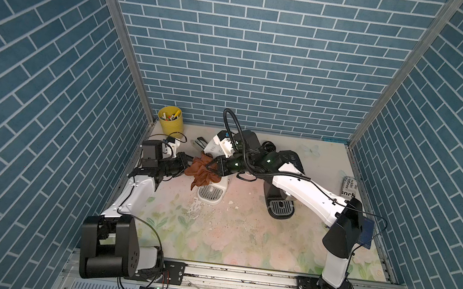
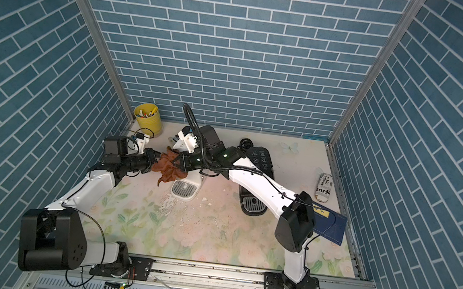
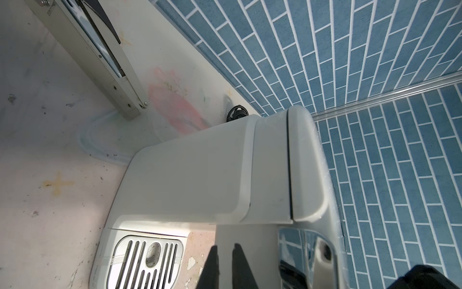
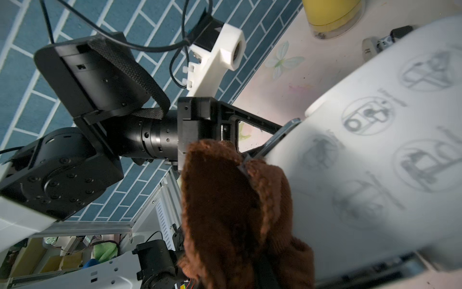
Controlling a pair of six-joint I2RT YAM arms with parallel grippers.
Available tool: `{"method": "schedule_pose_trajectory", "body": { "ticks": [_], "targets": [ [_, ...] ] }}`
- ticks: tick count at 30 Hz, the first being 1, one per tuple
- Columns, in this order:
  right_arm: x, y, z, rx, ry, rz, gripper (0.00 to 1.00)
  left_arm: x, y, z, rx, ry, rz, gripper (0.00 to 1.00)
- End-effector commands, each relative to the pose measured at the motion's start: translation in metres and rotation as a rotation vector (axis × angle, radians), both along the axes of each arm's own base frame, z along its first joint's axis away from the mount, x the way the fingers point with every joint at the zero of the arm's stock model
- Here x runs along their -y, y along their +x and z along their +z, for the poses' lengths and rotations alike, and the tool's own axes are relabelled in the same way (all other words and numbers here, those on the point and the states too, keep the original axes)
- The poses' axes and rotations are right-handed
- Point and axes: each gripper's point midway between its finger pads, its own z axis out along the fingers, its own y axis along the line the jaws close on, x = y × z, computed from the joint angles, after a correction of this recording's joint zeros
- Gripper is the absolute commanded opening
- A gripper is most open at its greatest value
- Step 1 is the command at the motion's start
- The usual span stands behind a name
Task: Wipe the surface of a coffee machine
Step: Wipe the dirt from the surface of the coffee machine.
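The white coffee machine [image 1: 221, 183] stands upright left of centre in both top views, most of its body hidden, its slotted silver drip tray [image 1: 210, 194] at the front; in the left wrist view its smooth off-white side [image 3: 200, 175] shows a rounded panel and a thin dark seam; in the right wrist view its top bears faint grey circular pictograms. The fuzzy brown cloth [image 1: 201, 170], bunched and folded, is held up between both grippers; one tail hangs toward the drip tray.
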Motion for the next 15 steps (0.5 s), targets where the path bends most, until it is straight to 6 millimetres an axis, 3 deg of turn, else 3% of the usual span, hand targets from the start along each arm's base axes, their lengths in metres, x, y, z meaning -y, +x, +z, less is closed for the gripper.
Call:
{"method": "schedule_pose_trajectory", "body": {
  "ticks": [1, 4, 7, 12, 15],
  "targets": [
    [0.002, -0.016, -0.055, -0.097, -0.152, 0.036, 0.00, 0.000, -0.003, -0.005, -0.015, -0.006, -0.005, 0.13],
    [0.003, -0.017, -0.054, -0.073, -0.155, 0.046, 0.00, 0.000, -0.003, -0.006, -0.018, -0.008, -0.004, 0.13],
    [0.002, -0.030, -0.050, -0.009, -0.157, 0.108, 0.00, 0.000, -0.003, -0.006, -0.019, -0.009, -0.005, 0.13],
    [0.011, -0.035, -0.050, 0.287, -0.289, 0.122, 0.00, 0.000, -0.002, -0.005, -0.015, -0.008, -0.006, 0.13],
    [0.014, -0.027, -0.051, 0.458, -0.374, 0.095, 0.00, 0.000, -0.003, -0.005, -0.016, -0.005, -0.004, 0.13]
  ]
}}
